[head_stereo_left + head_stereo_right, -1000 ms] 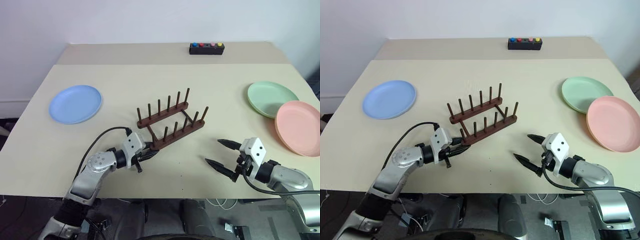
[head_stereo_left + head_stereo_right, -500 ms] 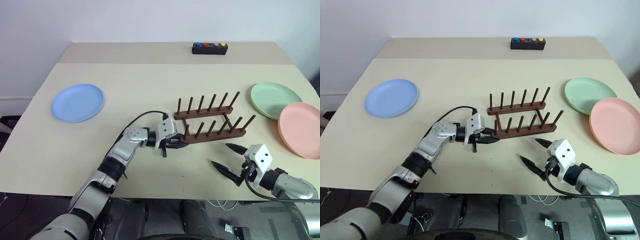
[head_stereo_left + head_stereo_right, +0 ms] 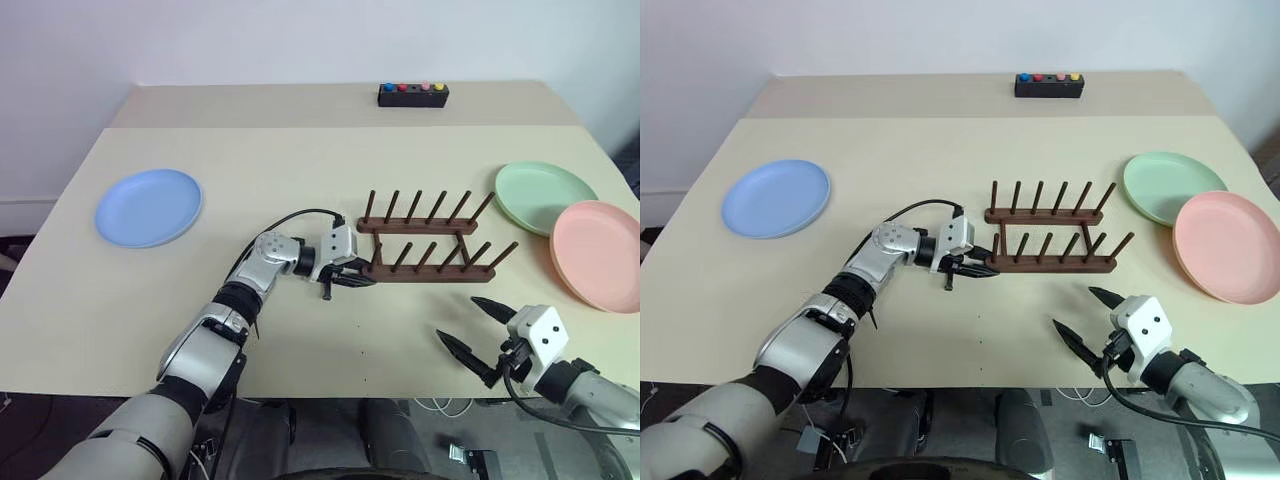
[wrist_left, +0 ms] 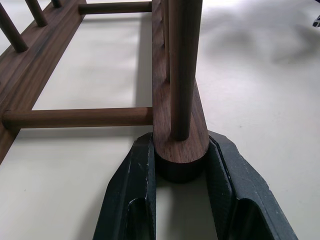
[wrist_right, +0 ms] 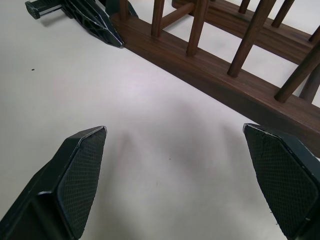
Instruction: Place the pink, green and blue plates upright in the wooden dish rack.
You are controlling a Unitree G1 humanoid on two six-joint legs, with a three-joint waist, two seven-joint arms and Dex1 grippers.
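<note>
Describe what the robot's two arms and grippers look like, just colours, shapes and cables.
Both arms are silver-grey metal with rounded joint housings and black bands between segments. Each wrist carries a small white boxy block with dark dots on it. A black cable loops along each forearm. The left gripper and right gripper each have two black fingers tapering to points, with a fine cross-hatched texture on the right gripper's pads.

Rack (image 3: 432,243) sits on desk (image 3: 300,160), right of centre, rails parallel to front edge. Three plates flat: one (image 3: 149,207) near left edge, two (image 3: 543,196) (image 3: 597,254) at right edge, overlapping. Button box (image 3: 412,94) at back edge. Left gripper (image 3: 352,280) at rack's left end; right gripper (image 3: 476,327) near front edge.
</note>
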